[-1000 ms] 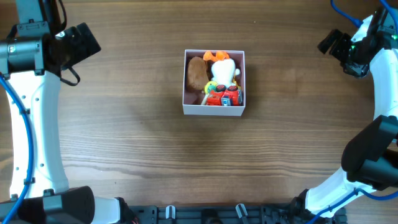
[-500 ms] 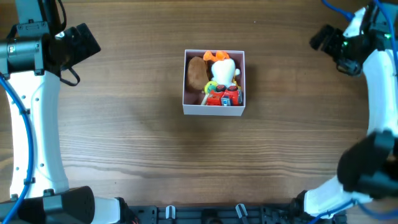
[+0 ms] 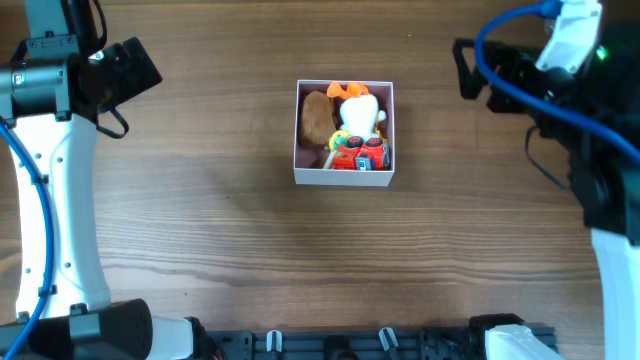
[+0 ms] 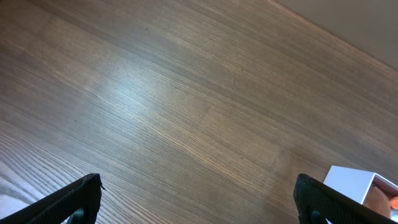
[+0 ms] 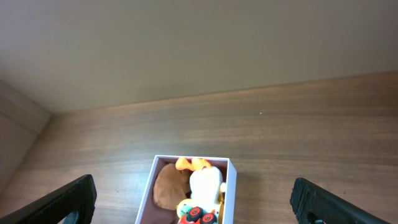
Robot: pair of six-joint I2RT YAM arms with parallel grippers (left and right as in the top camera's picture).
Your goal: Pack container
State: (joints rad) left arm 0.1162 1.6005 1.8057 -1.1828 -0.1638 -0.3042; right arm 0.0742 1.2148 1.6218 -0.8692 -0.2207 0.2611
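The container (image 3: 343,177), a white-walled square box with a pink inside, sits at the table's middle. It holds a brown plush (image 3: 317,116), a white and orange plush (image 3: 359,110) and a red toy car (image 3: 360,154). It also shows in the right wrist view (image 5: 227,186) and its corner in the left wrist view (image 4: 351,182). My left gripper (image 4: 199,199) is open and empty over bare wood at the far left (image 3: 125,70). My right gripper (image 5: 196,199) is open and empty, to the right of the box (image 3: 470,65).
The wooden table (image 3: 200,220) surrounds the box. A pale wall (image 5: 186,43) rises behind the table's far edge. My white arm links stand along the left side (image 3: 50,200) and the right side (image 3: 610,250).
My right arm has swung left toward the box and its gripper now points at it. The left arm and the container have not moved.
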